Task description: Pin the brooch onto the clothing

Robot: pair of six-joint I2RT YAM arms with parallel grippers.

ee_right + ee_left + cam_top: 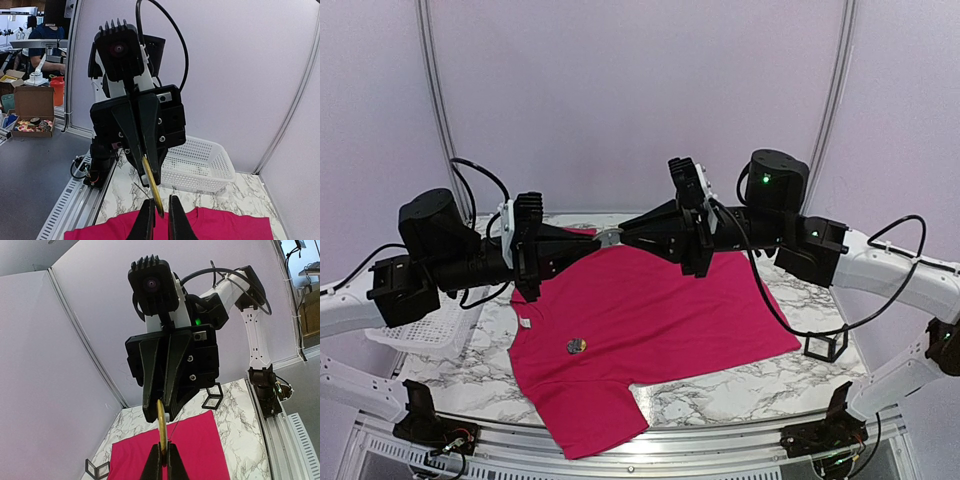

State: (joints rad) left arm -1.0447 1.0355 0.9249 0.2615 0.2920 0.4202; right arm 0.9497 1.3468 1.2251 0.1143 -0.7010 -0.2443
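Observation:
The magenta T-shirt (650,320) lies flat on the marble table, with a small round brooch (577,346) resting on its chest. Both arms meet in the air above the shirt's far edge. My left gripper (163,452) is shut on the lower rim of a gold brooch (162,425), seen edge-on, with its thin pin sticking out. My right gripper (161,207) faces it. Its fingers (146,220) stand a little apart on either side of the same brooch's (152,182) other rim, with a gap showing on one side. The held brooch also shows in the top view (610,237).
A white mesh basket (420,330) stands at the table's left edge and shows in the right wrist view (200,165). A small black frame stand (825,346) sits right of the shirt, and another (97,469) sits at the back. Booth walls close the back.

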